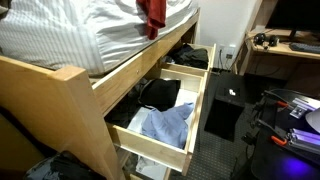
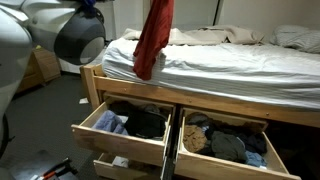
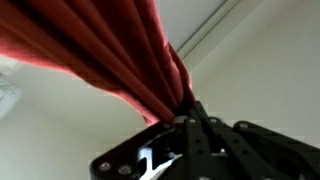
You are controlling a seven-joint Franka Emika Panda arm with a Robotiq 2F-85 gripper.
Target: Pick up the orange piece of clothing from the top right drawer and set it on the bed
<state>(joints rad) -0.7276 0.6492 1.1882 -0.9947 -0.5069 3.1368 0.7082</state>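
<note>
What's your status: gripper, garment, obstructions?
Gripper shut on limp red-orange fabric garment. Garment hangs over light-wood bed with white striped bedding, not yet set down. No obstruction visible.

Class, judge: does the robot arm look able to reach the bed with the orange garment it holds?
Probably yes: the orange garment, pinched in the jaws, hangs over the near edge of the bed, with nothing visible between.

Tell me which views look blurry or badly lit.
Wrist view: the orange piece of clothing is soft and unfocused at the dark hand. In an exterior view the near arm is blurred; in an exterior view the bed looks bright.
</note>
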